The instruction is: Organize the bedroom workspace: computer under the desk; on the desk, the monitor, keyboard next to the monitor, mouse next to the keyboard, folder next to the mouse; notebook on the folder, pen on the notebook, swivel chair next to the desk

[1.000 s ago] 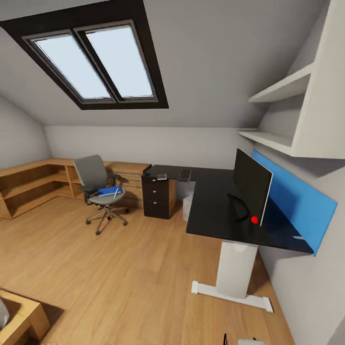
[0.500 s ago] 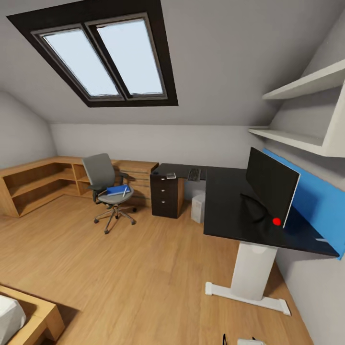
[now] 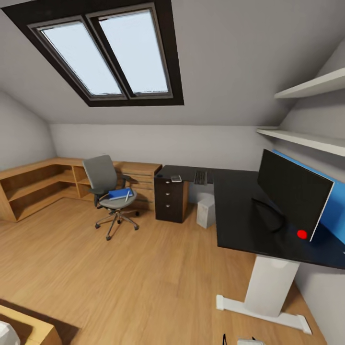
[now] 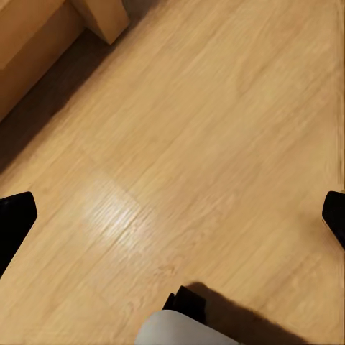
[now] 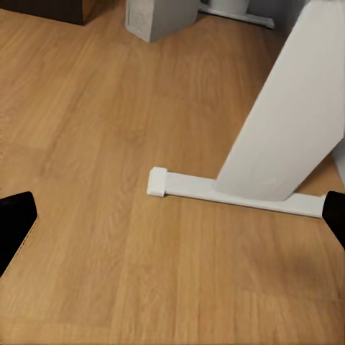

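Across the room stands the black-topped desk (image 3: 239,211), with the monitor (image 3: 293,199) on its near wing and the keyboard (image 3: 200,177) at the far corner. A small flat grey thing, perhaps the notebook (image 3: 176,178), lies above the drawer unit (image 3: 170,201). The computer (image 3: 206,212) stands on the floor under the desk. Left of the desk, the swivel chair (image 3: 106,182) carries the blue folder (image 3: 119,194) with the white pen (image 3: 127,195) on it. The mouse is too small to make out. My left gripper (image 4: 172,215) and right gripper (image 5: 172,215) hang open over the floor.
Low wooden shelving (image 3: 33,184) runs along the left wall. A wooden bed corner (image 3: 28,330) sits at the near left. White wall shelves (image 3: 306,139) hang above the desk. The desk's white leg (image 5: 280,136) and foot (image 5: 230,190) are close to my right gripper.
The camera has moved, so the whole picture has shifted: the desk, monitor and computer now sit further right and look larger. The room's things have not moved.
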